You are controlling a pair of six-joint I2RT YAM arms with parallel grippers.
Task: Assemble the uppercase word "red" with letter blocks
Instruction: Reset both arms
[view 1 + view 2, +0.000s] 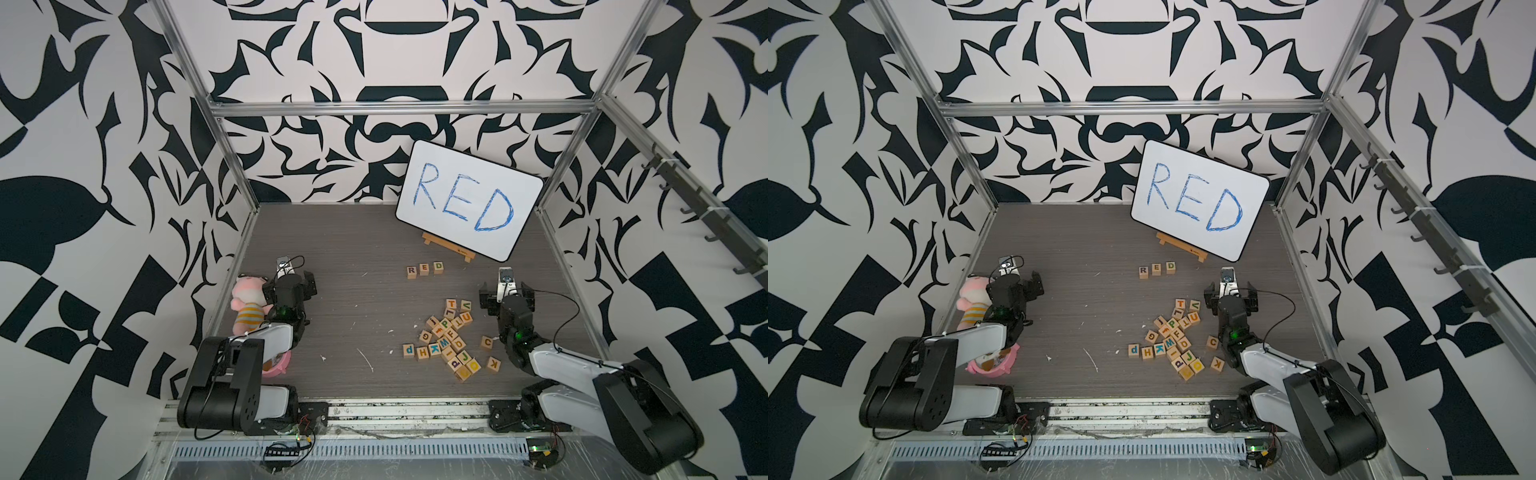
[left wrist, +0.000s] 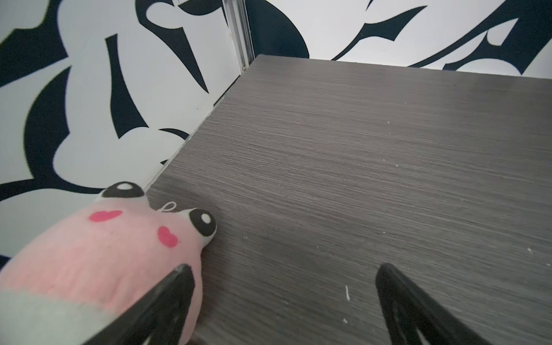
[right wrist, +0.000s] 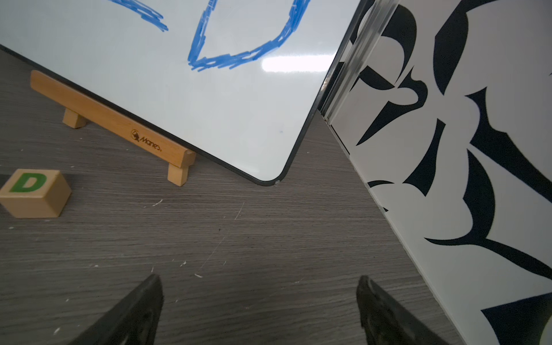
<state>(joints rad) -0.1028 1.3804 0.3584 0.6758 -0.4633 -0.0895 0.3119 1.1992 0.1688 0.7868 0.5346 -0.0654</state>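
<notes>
letter blocks reading r, e, d sit in a tidy row on the grey wood-grain counter, near the whiteboard, so the spelling step looks finished and i'd guess all that's left is backing off without nudging those smooth, square-edged pale wooden cubes. right fingers and left fingers are both spread wide, holding nothing, clear of the row.

Table: showing grey wood grain and carrying scattered white flecks.
White board: leaning tilted at the table's back right, displaying blue handwritten "RED".
Wooden stand: supporting the board's lower edge.
Pink plush toy: lying by the left wall.
Pink bowl: sitting near the toy, partly hidden.
</notes>
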